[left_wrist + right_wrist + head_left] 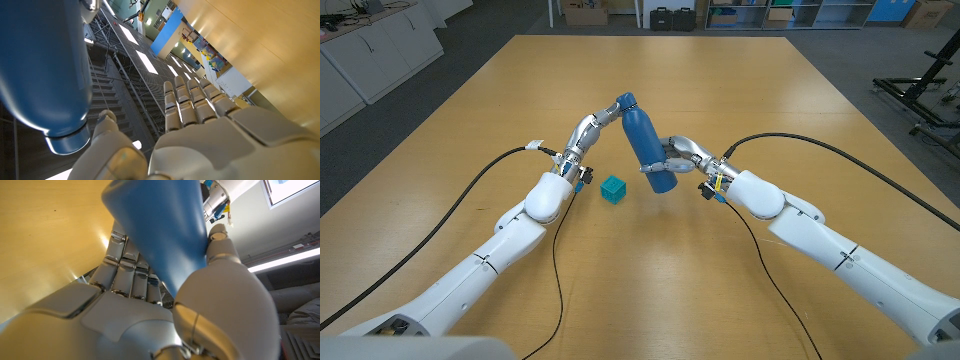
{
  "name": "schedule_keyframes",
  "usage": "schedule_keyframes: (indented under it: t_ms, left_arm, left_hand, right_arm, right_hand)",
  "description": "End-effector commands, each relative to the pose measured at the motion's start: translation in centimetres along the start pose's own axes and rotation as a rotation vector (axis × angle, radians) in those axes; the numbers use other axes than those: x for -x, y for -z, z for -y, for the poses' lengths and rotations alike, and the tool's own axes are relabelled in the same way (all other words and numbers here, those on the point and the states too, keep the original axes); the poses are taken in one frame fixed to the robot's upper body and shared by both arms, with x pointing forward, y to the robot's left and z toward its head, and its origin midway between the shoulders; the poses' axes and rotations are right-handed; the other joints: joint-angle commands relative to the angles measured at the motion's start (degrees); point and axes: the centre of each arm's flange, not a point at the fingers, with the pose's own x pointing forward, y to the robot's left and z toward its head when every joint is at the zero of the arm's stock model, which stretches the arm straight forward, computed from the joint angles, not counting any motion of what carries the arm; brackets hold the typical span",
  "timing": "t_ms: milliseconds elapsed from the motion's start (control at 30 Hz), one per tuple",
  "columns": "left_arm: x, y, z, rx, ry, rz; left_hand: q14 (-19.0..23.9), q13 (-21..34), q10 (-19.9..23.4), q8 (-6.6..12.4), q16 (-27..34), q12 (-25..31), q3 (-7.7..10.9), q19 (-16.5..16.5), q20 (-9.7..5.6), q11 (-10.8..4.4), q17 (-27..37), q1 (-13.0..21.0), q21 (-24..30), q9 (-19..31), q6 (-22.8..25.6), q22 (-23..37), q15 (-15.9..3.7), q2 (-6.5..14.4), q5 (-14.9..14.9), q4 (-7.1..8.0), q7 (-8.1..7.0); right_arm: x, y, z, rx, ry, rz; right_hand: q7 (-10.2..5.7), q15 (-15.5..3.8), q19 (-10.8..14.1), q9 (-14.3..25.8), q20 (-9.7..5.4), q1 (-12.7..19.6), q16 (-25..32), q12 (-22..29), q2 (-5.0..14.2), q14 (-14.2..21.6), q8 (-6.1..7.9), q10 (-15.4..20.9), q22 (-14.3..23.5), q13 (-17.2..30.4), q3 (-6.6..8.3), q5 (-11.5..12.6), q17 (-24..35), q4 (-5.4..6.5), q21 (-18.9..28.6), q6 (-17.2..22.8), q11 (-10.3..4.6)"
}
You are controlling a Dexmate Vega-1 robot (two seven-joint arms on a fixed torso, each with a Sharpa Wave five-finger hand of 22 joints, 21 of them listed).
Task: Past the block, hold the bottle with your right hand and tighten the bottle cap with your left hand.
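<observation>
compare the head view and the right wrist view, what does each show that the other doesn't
Only the head view shows the teal block on the table, both arms, and the left hand at the bottle's cap end. Only the right wrist view shows, close up, the right hand's fingers behind the bottle and its thumb in front. Both share the blue bottle gripped, tilted, by the right hand.

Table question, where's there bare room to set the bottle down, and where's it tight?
Bare wood lies on the table beyond the bottle, and in front, between the two arms. It is tight at the middle: the right hand grips the bottle, the left hand is at its cap, and the block sits just below.
</observation>
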Motion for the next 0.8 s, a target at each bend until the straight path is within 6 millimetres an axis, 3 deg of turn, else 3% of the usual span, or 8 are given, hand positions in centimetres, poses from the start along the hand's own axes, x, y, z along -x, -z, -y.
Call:
schedule_keyframes:
  t_ms: [33,367,800]
  left_arm:
    - [-0.1,0.3,0.3,0.014,0.006,-0.010]
    - [0.3,0.2,0.7,0.026,0.002,0.001]
    - [2.7,-0.2,0.1,0.026,-0.037,0.005]
  left_hand:
    - [0.6,0.2,0.6,-0.02,0.1,0.2,-0.02,0.6,0.16,0.05,0.2,-0.5,0.3,0.1,0.7,0.2,-4.05,-0.2,0.0,0.06,-0.01]
    - [0.7,0.2,0.7,-0.03,0.1,0.2,-0.01,0.6,0.20,0.05,0.2,-0.4,0.3,0.1,0.8,0.2,-4.08,0.1,0.0,0.04,-0.04]
    - [0.8,0.2,0.8,-0.07,0.1,0.1,-0.05,0.7,0.36,0.09,0.2,-0.4,0.3,0.1,0.8,0.2,-4.17,0.3,0.0,0.06,-0.01]
  right_arm:
    - [2.4,-4.0,0.6,0.002,0.011,0.137]
    - [2.2,-1.3,1.0,-0.019,0.048,0.021]
    - [1.1,2.4,1.3,-0.035,0.078,-0.085]
  right_hand:
    - [-13.54,-14.60,-0.3,0.1,-7.97,11.2,0.3,0.1,11.80,9.4,0.20,15.8,0.0,0.4,11.58,0.2,0.2,1.65,0.5,15.2,-15.56]
    - [-13.64,-14.60,-0.4,0.1,-7.95,11.1,0.2,-0.1,11.77,9.6,0.14,15.8,-0.1,0.4,11.70,0.2,0.4,1.66,0.9,15.2,-15.48]
    - [-13.58,-14.58,-0.5,0.1,-7.91,11.0,0.2,-0.3,11.66,9.5,0.12,15.8,-0.3,0.6,11.82,0.2,0.5,1.65,1.3,15.2,-15.31]
